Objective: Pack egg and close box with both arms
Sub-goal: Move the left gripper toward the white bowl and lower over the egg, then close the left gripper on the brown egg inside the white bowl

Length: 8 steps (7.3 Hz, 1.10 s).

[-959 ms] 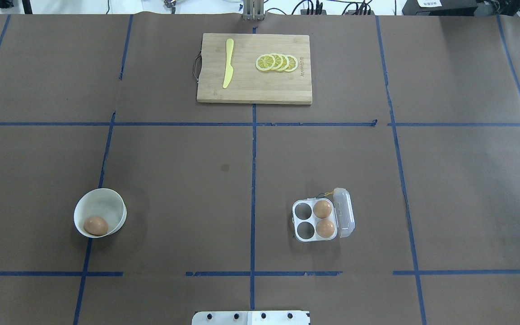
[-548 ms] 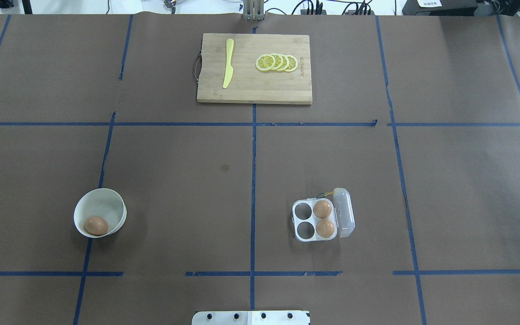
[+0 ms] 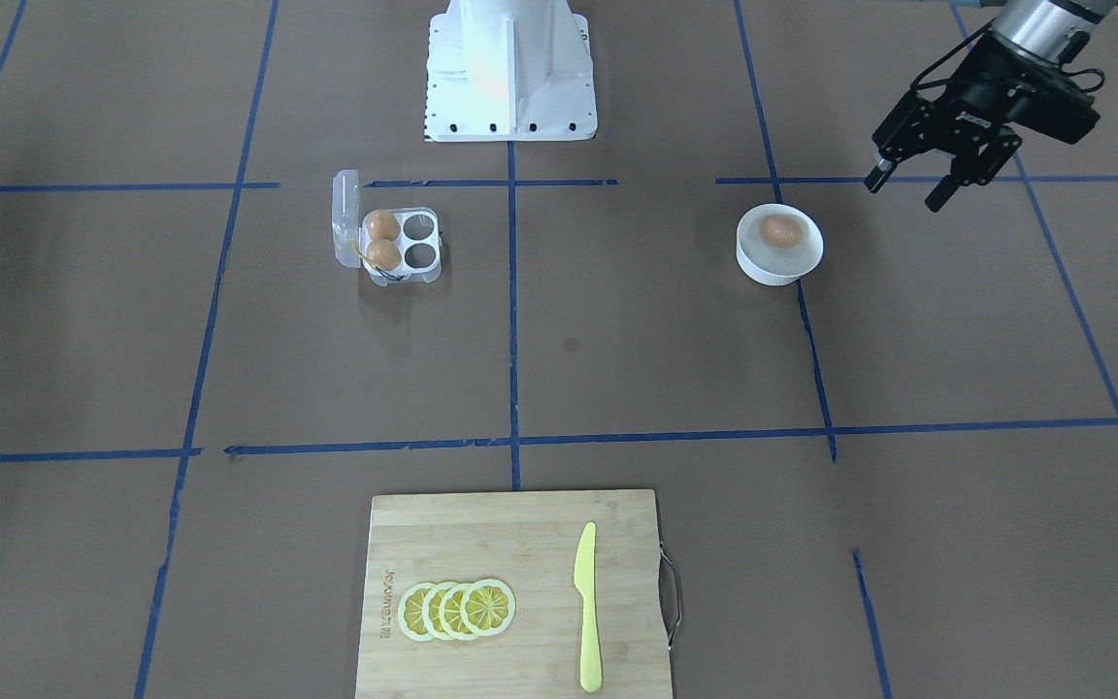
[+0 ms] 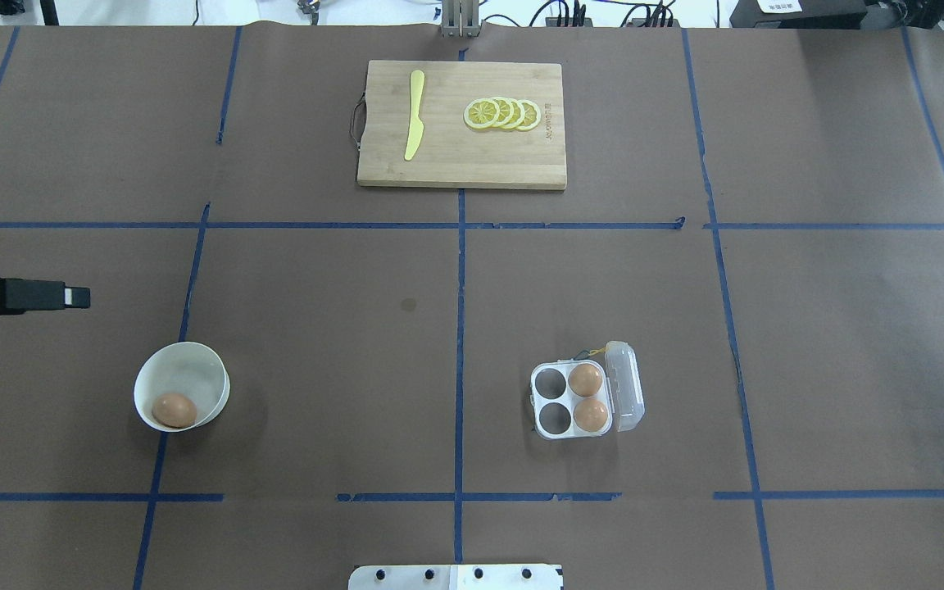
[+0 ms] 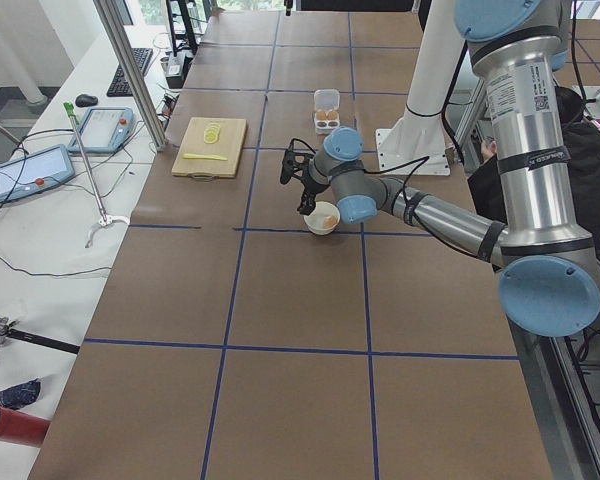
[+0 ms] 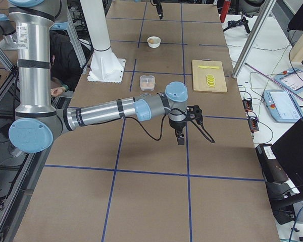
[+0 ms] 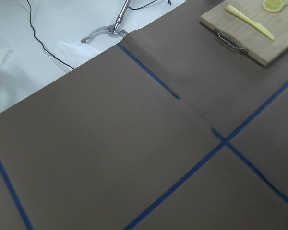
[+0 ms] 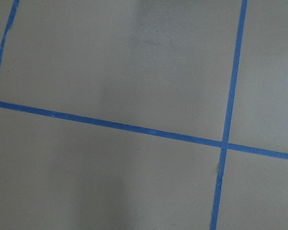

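Observation:
One orange-brown egg (image 4: 174, 410) lies in a white bowl (image 4: 193, 370) at the near left; it also shows in the front-facing view (image 3: 780, 230). The clear box (image 4: 551, 399) stands at the near right with its lid (image 4: 628, 385) open. Two eggs (image 4: 585, 379) fill its right cups and the two left cups are empty. My left gripper (image 3: 905, 191) is open and empty, in the air beside the bowl; its tip shows at the left edge of the overhead view (image 4: 70, 297). My right gripper (image 6: 180, 138) shows only in the exterior right view, far from the box; it is empty, but I cannot tell whether it is open or closed.
A wooden cutting board (image 4: 521, 164) with lemon slices (image 4: 503, 114) and a yellow knife (image 4: 414, 115) lies at the far middle. The white robot base (image 3: 509, 68) stands at the near edge. Blue tape lines cross the brown table.
My left gripper has come into the overhead view from the left edge and moved right, toward the space beyond the bowl. Eggs, bowl and box have not moved.

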Each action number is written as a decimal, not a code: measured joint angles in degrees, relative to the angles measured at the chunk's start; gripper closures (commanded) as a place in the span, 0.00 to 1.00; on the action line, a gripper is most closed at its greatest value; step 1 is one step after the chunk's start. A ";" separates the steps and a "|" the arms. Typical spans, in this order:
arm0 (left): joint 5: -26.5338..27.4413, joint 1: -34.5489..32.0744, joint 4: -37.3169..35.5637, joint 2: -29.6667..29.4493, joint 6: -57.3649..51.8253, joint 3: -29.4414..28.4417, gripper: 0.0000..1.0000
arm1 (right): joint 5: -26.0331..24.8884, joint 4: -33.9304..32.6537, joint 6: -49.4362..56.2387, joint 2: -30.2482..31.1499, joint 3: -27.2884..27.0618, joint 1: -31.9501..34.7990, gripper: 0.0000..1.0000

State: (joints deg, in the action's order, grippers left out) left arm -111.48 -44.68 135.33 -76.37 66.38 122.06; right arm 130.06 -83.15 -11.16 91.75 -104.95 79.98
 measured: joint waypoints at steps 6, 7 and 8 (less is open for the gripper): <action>12.53 17.98 -0.24 -3.29 -1.00 -6.43 0.17 | 0.02 0.08 0.22 0.34 0.42 0.00 0.00; 12.64 18.25 -0.24 -3.32 -5.05 -6.42 0.17 | 0.02 0.07 0.29 0.46 0.44 0.00 0.00; 12.66 18.14 -0.22 -3.39 -9.72 -6.42 0.17 | 0.02 0.03 0.33 0.50 0.44 0.00 0.00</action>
State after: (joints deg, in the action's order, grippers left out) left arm -98.83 -26.54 135.11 -79.76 56.66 115.63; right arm 130.08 -83.11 -10.83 92.25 -104.51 79.98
